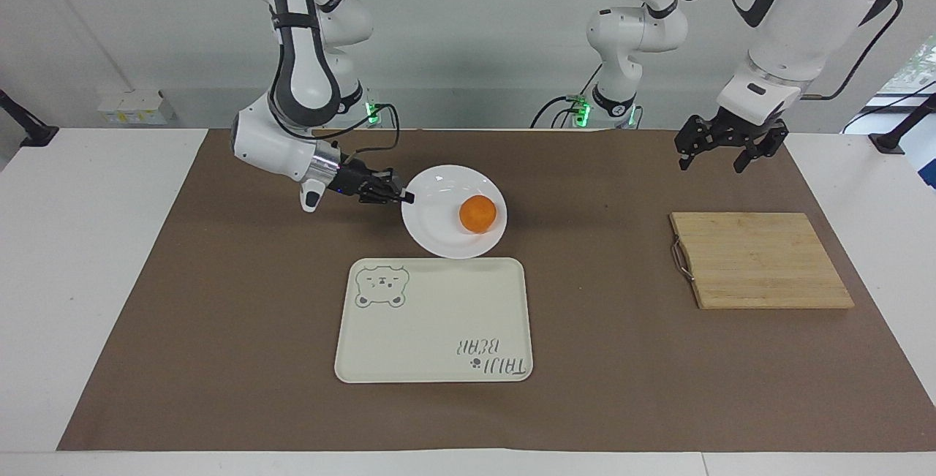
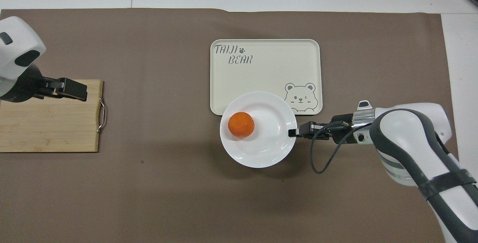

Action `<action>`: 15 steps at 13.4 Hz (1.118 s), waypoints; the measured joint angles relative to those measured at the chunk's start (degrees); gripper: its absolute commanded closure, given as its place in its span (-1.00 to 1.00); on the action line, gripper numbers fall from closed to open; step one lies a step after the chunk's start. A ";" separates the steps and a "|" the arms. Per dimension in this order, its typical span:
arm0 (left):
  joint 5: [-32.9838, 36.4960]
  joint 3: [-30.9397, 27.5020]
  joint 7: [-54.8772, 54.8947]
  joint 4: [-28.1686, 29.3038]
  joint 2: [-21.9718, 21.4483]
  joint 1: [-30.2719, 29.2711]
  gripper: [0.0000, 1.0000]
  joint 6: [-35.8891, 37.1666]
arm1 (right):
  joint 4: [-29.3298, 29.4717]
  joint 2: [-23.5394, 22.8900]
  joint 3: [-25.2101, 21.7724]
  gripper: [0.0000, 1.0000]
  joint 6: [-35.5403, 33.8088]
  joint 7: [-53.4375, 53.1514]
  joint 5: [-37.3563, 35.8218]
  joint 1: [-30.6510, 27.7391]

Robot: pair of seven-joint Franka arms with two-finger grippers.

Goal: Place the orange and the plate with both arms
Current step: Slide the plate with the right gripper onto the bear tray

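The white plate (image 1: 439,205) is held up above the mat by its rim, with the orange (image 1: 478,213) lying in it toward the left arm's end. My right gripper (image 1: 404,198) is shut on the plate's rim at the right arm's end. In the overhead view the plate (image 2: 269,138) with the orange (image 2: 241,124) overlaps the tray's edge nearest the robots, and the right gripper (image 2: 292,133) grips the rim. My left gripper (image 1: 711,160) is open and empty, up in the air over the cutting board's edge (image 2: 80,92).
A cream tray with a bear drawing (image 1: 439,330) lies mid-table (image 2: 261,67). A wooden cutting board with a metal handle (image 1: 760,260) lies toward the left arm's end (image 2: 48,123). A brown mat covers the table.
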State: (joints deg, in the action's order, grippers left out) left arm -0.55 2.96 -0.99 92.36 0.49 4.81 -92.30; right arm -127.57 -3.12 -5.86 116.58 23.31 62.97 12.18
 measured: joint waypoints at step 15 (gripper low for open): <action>0.00 0.02 0.00 0.00 -0.39 0.00 -1.00 1.51 | 25.41 -22.47 -0.02 1.00 3.88 -2.50 4.49 -3.61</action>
State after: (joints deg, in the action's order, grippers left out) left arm -0.55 2.99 -0.99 92.36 0.10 4.81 -90.79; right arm -102.16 -25.59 -5.88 120.46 20.81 67.46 8.58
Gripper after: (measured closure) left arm 0.000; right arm 0.947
